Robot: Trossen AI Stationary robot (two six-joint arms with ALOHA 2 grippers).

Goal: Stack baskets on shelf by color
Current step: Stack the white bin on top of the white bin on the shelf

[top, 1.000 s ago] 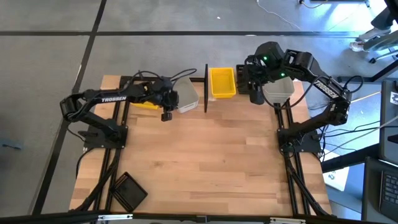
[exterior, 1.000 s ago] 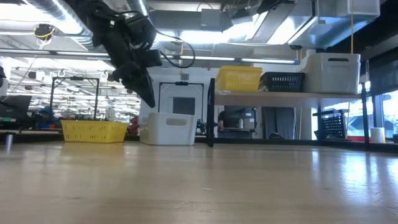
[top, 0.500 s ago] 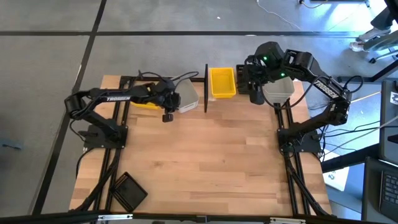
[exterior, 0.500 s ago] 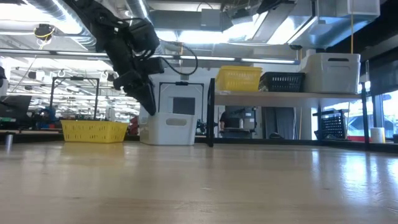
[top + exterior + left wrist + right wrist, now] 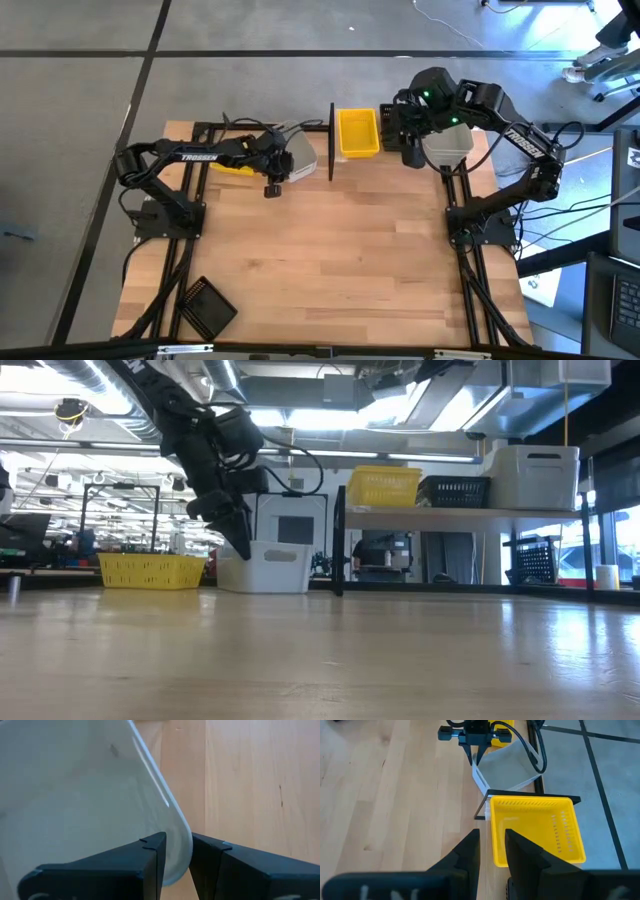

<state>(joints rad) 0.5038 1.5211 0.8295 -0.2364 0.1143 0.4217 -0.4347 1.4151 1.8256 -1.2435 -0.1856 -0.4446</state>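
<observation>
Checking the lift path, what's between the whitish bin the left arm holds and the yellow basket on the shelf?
In the high view, only the shelf's black upright post stands between the whitish bin and the yellow basket.

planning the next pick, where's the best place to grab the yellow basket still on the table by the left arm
Likely its long rim wall facing the table's open middle: the yellow basket stands upright and open-topped, so one finger inside and one outside, coming down from above. The left end effector, now straddling the whitish bin's rim, shows this.

Three baskets (image 5: 470,485) sit on the shelf (image 5: 460,513); two beside it.
</observation>
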